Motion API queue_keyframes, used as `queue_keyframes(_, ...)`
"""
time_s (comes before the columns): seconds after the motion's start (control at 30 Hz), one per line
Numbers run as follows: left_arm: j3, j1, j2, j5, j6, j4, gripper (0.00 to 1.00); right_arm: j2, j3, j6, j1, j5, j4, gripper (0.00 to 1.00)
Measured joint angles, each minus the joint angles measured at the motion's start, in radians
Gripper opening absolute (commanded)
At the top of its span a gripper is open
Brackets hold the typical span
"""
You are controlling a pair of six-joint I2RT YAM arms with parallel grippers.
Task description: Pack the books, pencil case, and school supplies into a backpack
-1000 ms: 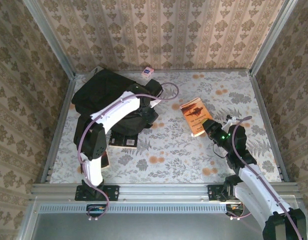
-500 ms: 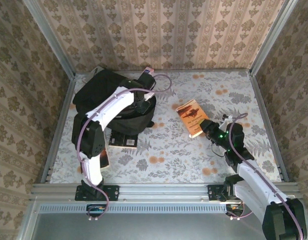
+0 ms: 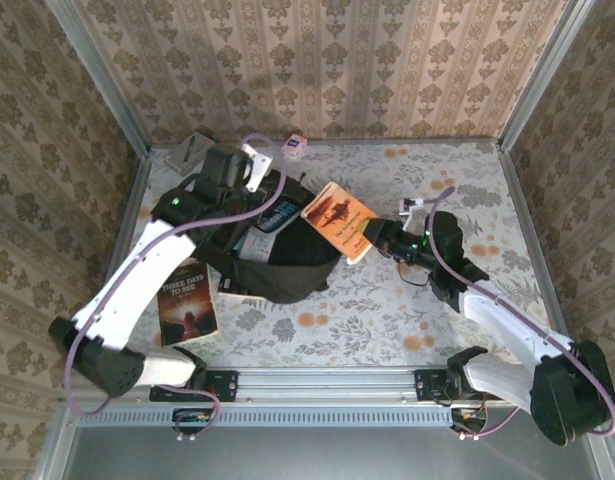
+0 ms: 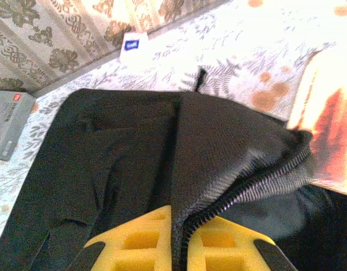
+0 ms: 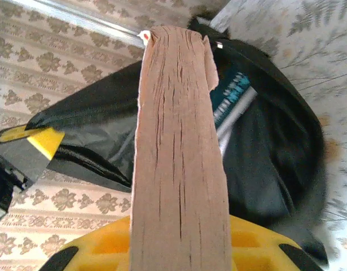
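The backpack (image 3: 287, 268) lies slumped on the left half of the table (image 3: 437, 300), and its zipped mouth gapes toward the right.

At your far left, the dark book (image 3: 187, 305) with the orange glow lies flat on the table beside the left arm, just clear of the bag. A flat grey box (image 3: 192, 150) sits in the far left corner by the wall.

Your left gripper (image 3: 245, 172) is at the bag's far edge. In the left wrist view its yellow fingers (image 4: 134, 245) are pinched together on the black fabric beside the zip teeth.

A black book (image 3: 249, 285) pokes out from under the bag's near edge. The small pink-white packet (image 3: 295, 146) with the blue square rests against the back wall, just beyond the bag.

A teal-edged book (image 5: 232, 93) lies inside the opening.

The orange book (image 3: 337, 220) is tilted, with its far end over the open mouth. You cannot tell whether it touches the fabric. Your right gripper (image 3: 372, 237) is clamped on the book's near end, one finger on each cover.
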Motion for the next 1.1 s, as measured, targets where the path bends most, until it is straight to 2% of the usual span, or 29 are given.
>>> queue_keyframes(0.17,-0.142,0.012,-0.119,0.045,-0.076,0.100,0.00,0.124,0.045,0.058,0.092,-0.013,0.035,0.00)
queue_keyframes(0.3,-0.164,0.024,-0.135,0.056,-0.125,0.140,0.00,0.140,0.042,0.073,0.144,-0.005,0.021,0.00)
queue_keyframes(0.4,-0.164,0.025,-0.134,0.056,-0.147,0.159,0.00,0.064,0.010,0.061,0.157,0.029,-0.020,0.00)
queue_keyframes(0.57,-0.159,0.032,-0.111,0.055,-0.172,0.172,0.00,-0.154,-0.032,0.011,0.156,0.091,-0.133,0.00)
queue_keyframes(0.67,-0.140,0.038,-0.087,0.059,-0.181,0.177,0.00,-0.192,-0.037,0.008,0.156,0.089,-0.132,0.00)
queue_keyframes(0.8,-0.112,0.038,-0.058,0.069,-0.195,0.187,0.00,-0.157,-0.065,0.016,0.156,0.082,-0.121,0.00)
queue_keyframes(1.1,-0.091,0.038,-0.026,0.113,-0.216,0.195,0.00,0.024,-0.066,0.047,0.170,0.074,-0.031,0.00)
